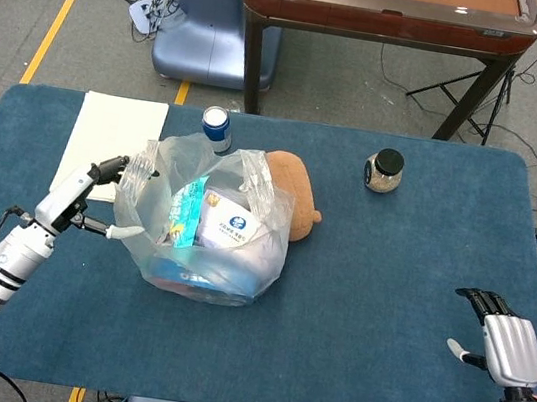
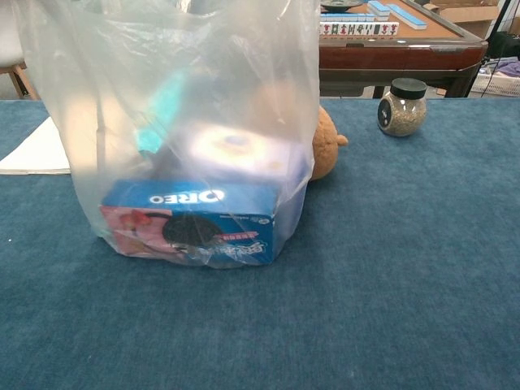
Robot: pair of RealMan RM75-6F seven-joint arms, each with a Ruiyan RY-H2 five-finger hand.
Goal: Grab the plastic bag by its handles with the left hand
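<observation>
At the left edge of the blue table (image 1: 403,312) in the head view, the left hand (image 1: 97,198) reaches toward the clear plastic bag (image 1: 206,227) with its fingers (image 1: 122,232) spread apart: the dark upper fingertips sit right at the bag's left handle near the rim, and the pale lower finger touches the bag's left wall lower down; nothing is yet gripped between them, so the hand is released, and the chest view does not show it at all. Behind the hand lies a cream sheet of paper (image 1: 113,127), flat on the cloth. The bag stands left of the table's centre, upright and open at the top, holding a blue Oreo box (image 2: 191,219) at the bottom, a white packet (image 1: 235,224) and a teal wrapper (image 1: 186,211) above it. Just behind the bag stands a blue can with a silver top (image 1: 217,127), and a brown plush toy (image 1: 295,195) lies against the bag's right rear side. Further right, well apart, is a small glass jar with a black lid (image 1: 384,172). At the table's right front edge the right hand (image 1: 500,342) hovers with fingers loosely extended and apart, holding nothing and touching nothing
</observation>
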